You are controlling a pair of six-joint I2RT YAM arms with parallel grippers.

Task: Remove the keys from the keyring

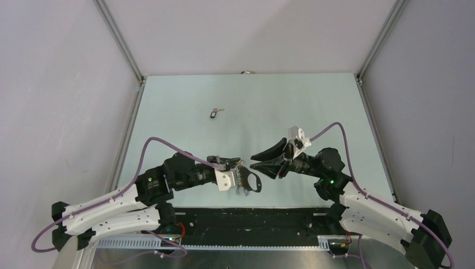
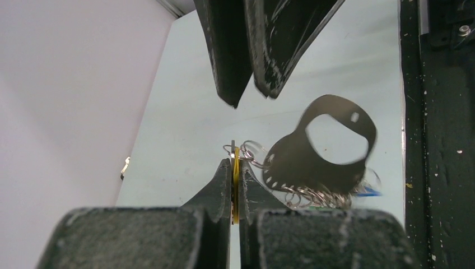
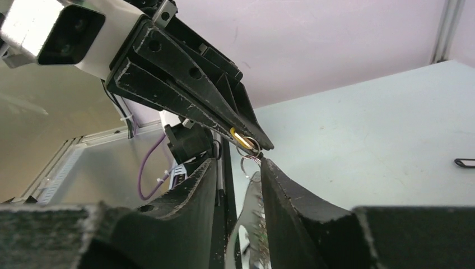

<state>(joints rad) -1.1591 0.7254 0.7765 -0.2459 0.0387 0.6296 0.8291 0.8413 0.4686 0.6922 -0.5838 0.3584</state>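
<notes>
My left gripper [image 1: 240,166] is shut on a yellow key [image 2: 236,178], held edge-on between its fingers. From that key a small split ring links to the keyring [image 2: 336,168], a large oval loop that hangs dark to the right, above the table. Several small rings [image 2: 305,196] and a blue tag [image 2: 367,192] hang along its lower edge. My right gripper [image 1: 253,161] is open, and its fingers [image 3: 280,190] stand short of the keyring's edge [image 3: 252,213] without gripping it. The yellow key also shows in the right wrist view [image 3: 240,137]. A loose black-headed key [image 1: 214,113] lies further back on the table.
A black rail [image 1: 252,216] runs along the near table edge under both grippers. Pale enclosure walls with metal frame posts [image 1: 120,42] bound the table at left, right and back. A small metal clip [image 1: 246,72] sits at the back edge.
</notes>
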